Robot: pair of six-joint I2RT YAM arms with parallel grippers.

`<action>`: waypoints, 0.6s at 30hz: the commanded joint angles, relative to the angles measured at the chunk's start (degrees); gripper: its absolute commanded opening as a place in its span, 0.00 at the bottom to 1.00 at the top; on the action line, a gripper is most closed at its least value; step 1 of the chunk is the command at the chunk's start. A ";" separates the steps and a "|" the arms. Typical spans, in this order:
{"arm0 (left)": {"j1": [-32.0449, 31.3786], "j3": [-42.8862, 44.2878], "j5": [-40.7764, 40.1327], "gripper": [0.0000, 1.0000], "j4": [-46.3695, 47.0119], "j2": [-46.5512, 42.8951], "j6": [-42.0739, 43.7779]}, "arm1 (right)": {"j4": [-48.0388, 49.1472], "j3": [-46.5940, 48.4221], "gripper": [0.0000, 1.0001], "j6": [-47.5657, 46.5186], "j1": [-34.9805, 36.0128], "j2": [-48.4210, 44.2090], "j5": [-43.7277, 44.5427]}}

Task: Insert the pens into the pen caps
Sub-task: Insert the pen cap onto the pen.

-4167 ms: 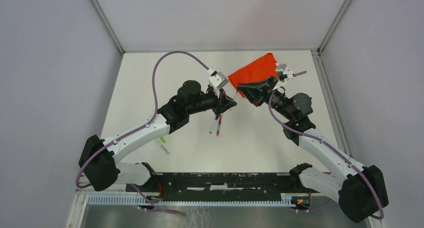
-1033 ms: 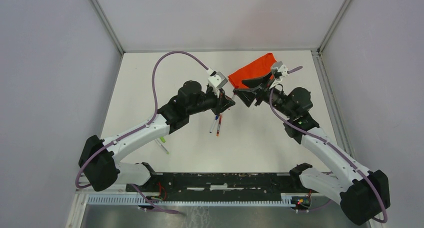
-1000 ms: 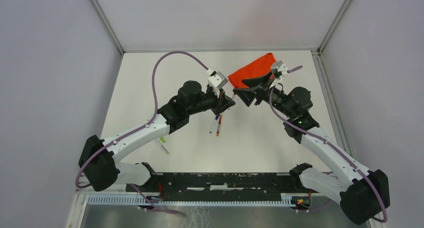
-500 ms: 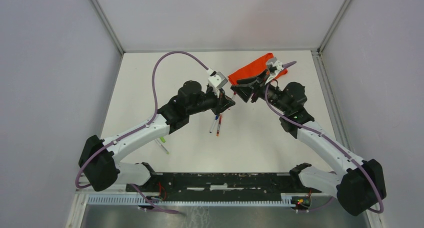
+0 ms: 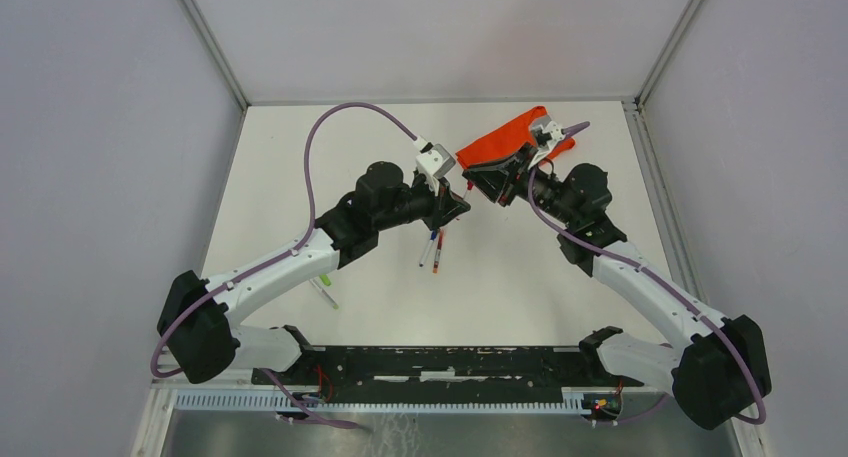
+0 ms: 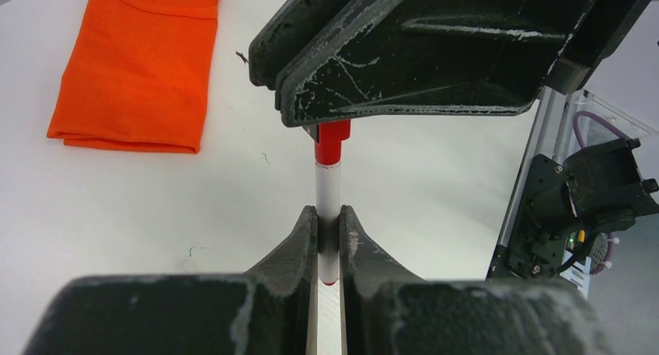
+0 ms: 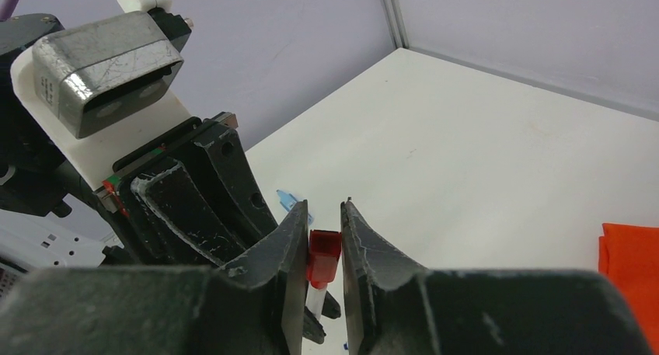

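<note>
Centrally, left gripper point(image 6: 327, 217) pinching red pen point(image 6: 327, 186), right gripper point(image 7: 322, 215) clamped on its red cap point(image 7: 323, 258).

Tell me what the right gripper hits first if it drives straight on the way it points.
The pen's red end, which sits between the right gripper's fingers. Lower along the pen, off that line, is the left gripper, clamped on the pen's white barrel.
</note>
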 commanded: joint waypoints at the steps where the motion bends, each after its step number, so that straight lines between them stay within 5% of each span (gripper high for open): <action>1: -0.15 2.11 0.01 0.02 2.21 -1.26 1.58 | 0.30 0.06 0.22 -1.70 -0.14 0.46 -0.58; 10: -0.18 2.55 -0.83 0.02 1.95 -1.21 0.98 | 0.15 -3.13 0.00 -2.35 0.15 0.22 -0.61; 18: -0.12 0.97 -3.81 0.02 4.13 -4.05 -0.29 | -1.43 -7.78 0.00 -2.70 3.91 -0.78 3.28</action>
